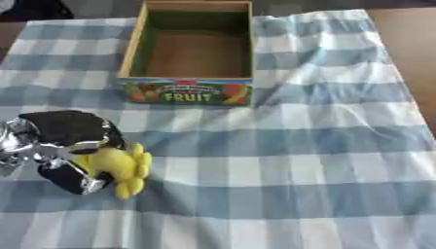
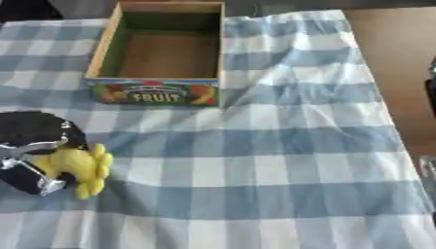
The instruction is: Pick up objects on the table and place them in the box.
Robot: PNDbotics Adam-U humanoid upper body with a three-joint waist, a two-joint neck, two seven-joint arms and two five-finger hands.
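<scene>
Left hand (image 1: 60, 146) fingers curl round the yellow toy (image 1: 119, 168)

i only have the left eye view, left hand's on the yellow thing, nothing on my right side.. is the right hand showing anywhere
Observer: Not clearly. The right eye view shows a dark shape at its right edge, over the bare table. I cannot tell what it is.
Operator: anything else over there
Observer: A pale grey shape sits lower on that same edge, too cropped to identify.
Operator: does the cloth reach the table edge on that side
Observer: No. The checked cloth stops short, and a strip of bare table runs beside it well into the lower half of the right eye view.
</scene>
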